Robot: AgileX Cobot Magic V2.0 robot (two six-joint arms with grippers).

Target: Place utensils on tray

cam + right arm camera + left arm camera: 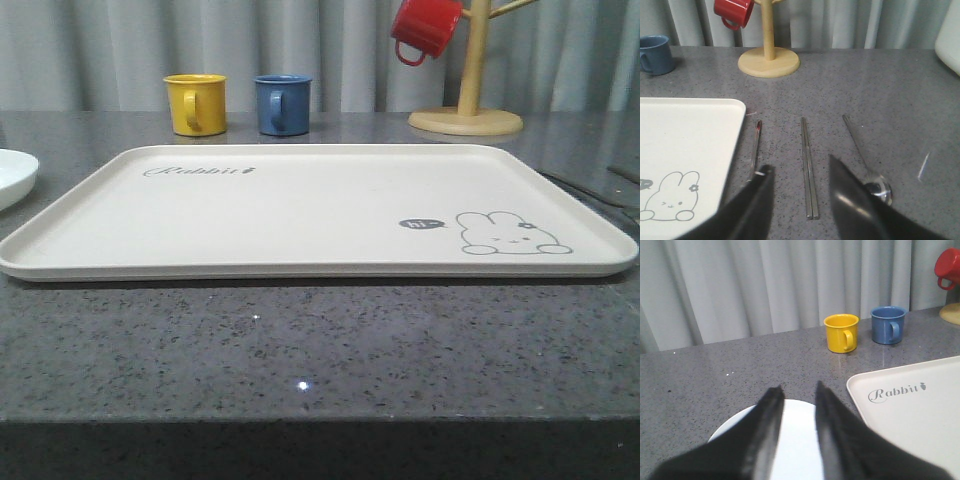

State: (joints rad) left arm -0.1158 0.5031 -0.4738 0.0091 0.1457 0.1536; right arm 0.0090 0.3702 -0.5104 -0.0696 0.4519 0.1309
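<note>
**Cutlery lying on the counter beside the tray**

Hiding the fork's (756, 145) tines behind the right gripper's (799, 172) near finger, leaving just the slim handle showing in the right wrist view. Cutting off part of the spoon's (866, 160) round bowl behind the other finger. Showing the chopsticks (808, 167) whole between the two fingers, pressed together as a flat pair. Cropping the tray (685, 150) at the picture's edge, with the rabbit drawing partly out of view. Glimpsing a pale object at the far corner of that view, too little visible to name.

Lying on the grey counter (320, 340) just beside the tray's rabbit end, none of the three touching it. Running roughly parallel to the tray's short edge, long axes pointing toward the wooden mug stand (769, 55) carrying the red mug (733, 12). Fork nearest the tray, chopsticks next, spoon farthest, bowl end away from the stand. Angling slightly, spoon handle leaning toward the chopsticks at its far tip.

Sitting bare in the front view, tray (300, 215) carrying nothing, "Rabbit" script at its far end near the yellow mug (195, 103) and blue mug (282, 103).

Holding right fingers apart, gripping nothing. Holding left gripper (797, 392) fingers slightly apart above the white plate (795, 440), beside the tray's script corner.
</note>
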